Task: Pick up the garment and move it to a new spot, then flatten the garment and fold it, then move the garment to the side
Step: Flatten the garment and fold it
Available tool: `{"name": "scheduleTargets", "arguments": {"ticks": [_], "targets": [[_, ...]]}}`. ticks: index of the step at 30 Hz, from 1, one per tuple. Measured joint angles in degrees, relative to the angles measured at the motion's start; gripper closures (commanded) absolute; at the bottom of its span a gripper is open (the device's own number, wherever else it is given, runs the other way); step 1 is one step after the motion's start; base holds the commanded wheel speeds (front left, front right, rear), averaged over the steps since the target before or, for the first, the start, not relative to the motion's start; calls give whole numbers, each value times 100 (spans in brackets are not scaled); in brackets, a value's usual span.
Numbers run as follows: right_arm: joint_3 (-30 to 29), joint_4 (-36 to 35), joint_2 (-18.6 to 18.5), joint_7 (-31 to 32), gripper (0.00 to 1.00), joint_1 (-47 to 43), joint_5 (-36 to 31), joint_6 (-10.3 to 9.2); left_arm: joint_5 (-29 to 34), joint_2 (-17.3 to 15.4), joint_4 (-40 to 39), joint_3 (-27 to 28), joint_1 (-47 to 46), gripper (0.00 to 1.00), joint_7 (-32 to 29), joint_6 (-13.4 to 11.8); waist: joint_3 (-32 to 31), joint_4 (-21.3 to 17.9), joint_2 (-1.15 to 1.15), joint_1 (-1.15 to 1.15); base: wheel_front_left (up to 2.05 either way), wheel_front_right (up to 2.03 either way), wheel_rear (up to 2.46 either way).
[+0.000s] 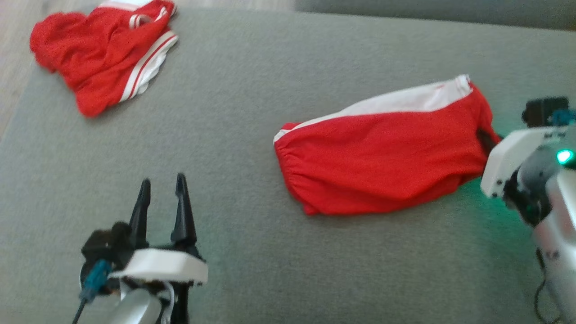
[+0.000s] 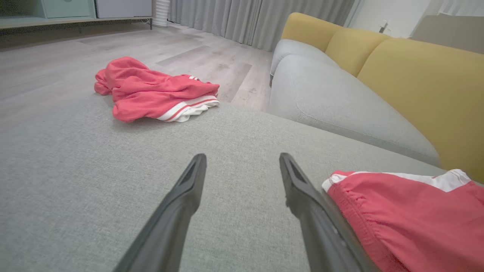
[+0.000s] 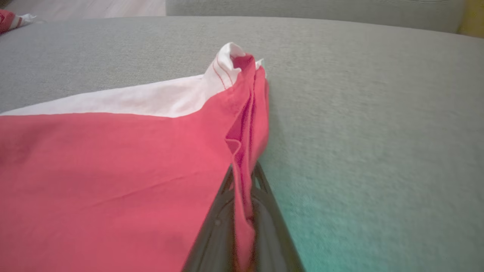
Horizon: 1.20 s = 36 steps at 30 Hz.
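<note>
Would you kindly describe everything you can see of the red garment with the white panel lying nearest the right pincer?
The red garment is soft, thin-looking cloth with a white panel along its far edge and a gathered band at its left end. It lies mostly flat, slightly rumpled, on the grey cushion. The right pincer is shut on a fold at its right edge, pinching it into a ridge.

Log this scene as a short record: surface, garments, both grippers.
surface: grey cushion
task garment: red-and-white garment, lying fairly flat, right of centre
right gripper: shut on that garment's right edge
left gripper: open, empty, over bare cushion
other: crumpled red garment, far left corner
</note>
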<state>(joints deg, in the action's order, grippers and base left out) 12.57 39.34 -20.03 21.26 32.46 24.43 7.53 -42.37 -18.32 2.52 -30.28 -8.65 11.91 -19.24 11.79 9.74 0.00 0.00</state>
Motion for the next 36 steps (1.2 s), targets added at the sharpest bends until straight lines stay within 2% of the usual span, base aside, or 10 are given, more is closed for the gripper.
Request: {"name": "scheduleTargets", "arguments": {"ticks": [7,13,22,25,31,36], "targets": [[-646,-641,271,-263,100,-1079,-294,0,-1,-123,-92,-109,410,0,-32,-25,-401,-402,0,-1,0,0,0],[-1358,-1478,650,-197,100,-2080,-667,0,-2,-129,-168,-185,616,0,-76,-51,-674,-747,0,-1,0,0,0],[-1774,-1986,944,2,100,-2241,-1120,0,0,-126,-197,-322,619,0,-133,-74,-626,-671,0,1,0,0,0],[-1649,-2033,1042,45,100,-2113,-1226,0,0,-125,-167,-332,614,0,-133,-57,-629,-581,0,0,0,0,0],[-967,-2213,1258,44,100,-1552,-1249,0,-1,-118,-116,-330,612,0,-132,-76,-685,-413,0,0,0,0,0],[-89,-2291,1448,46,100,-1256,-1070,0,-1,-110,-107,-333,611,0,-130,-76,-731,-231,0,0,0,0,0]]}}
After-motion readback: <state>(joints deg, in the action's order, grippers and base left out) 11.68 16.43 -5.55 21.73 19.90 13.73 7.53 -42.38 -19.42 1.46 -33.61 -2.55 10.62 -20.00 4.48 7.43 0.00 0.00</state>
